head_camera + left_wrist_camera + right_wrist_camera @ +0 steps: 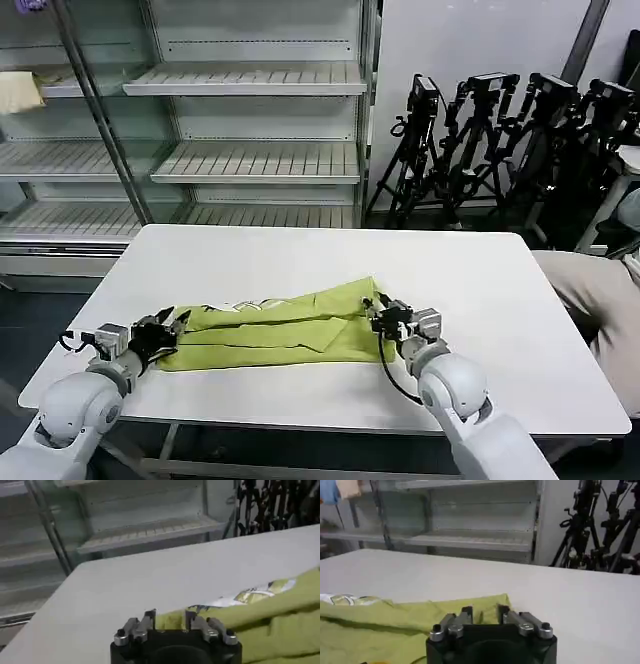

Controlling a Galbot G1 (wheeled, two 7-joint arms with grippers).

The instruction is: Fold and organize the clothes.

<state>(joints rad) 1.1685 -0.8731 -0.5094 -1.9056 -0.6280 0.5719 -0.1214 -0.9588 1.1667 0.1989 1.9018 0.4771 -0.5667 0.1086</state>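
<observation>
Head view: lime T-shirt (270, 325) folded into a band across the white counter (480, 300), left gripper (162, 330) and right gripper (384, 315) at its ends.

Left wrist view: fingers (150, 620) spread over the soft hem.

Right wrist view: fingers (466, 614) spread at the limp, light corner; best pinched there.

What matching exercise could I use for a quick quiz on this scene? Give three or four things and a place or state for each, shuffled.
Things:
1. T-shirt
2. Left hand
3. Right hand
4. Shelves

Places or states:
A. behind the table, bare
B. at the shirt's end on the robot's right
C. lime, folded into a long strip on the white table
D. at the shirt's end on the robot's left

Pairs: 1-C, 2-D, 3-B, 4-A
</observation>
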